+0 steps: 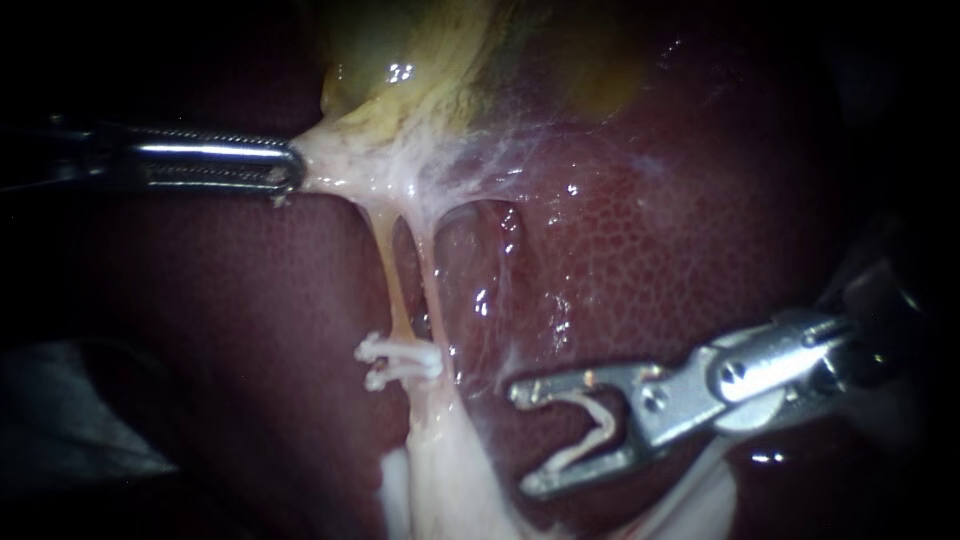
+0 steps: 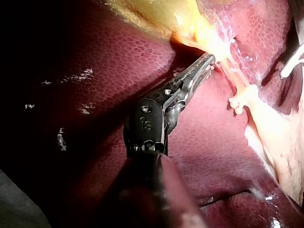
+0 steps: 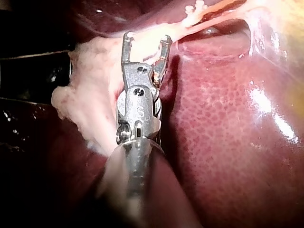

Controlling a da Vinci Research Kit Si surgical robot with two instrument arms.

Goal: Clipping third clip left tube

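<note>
Centrally, the left tube [image 1: 392, 285] runs down from the neck of the gallbladder [image 1: 400, 60], just beside the right tube [image 1: 428, 270], with the liver [image 1: 650, 250] behind both. The two clips [image 1: 395, 362] sit across it low down, close together; whether they also catch the right tube is hard to tell. Below them both tubes merge into pale tissue [image 1: 450, 480] that the endoscope view cuts off.

The right instrument [image 1: 523, 438] stands near that tissue but apart from the left tube. Its jaws are spread wide, and both hold the legs of a loaded clip [image 1: 592, 425], which makes a white V. In the right wrist view that clip is barely distinguishable inside the jaws.

The left instrument [image 1: 290, 166] has its jaws clamped on the gallbladder at the neck, and its shaft fades into darkness. Only the left wrist view shows its wrist joint, with the two clips as a pale knob ahead of and beside its jaws.
</note>
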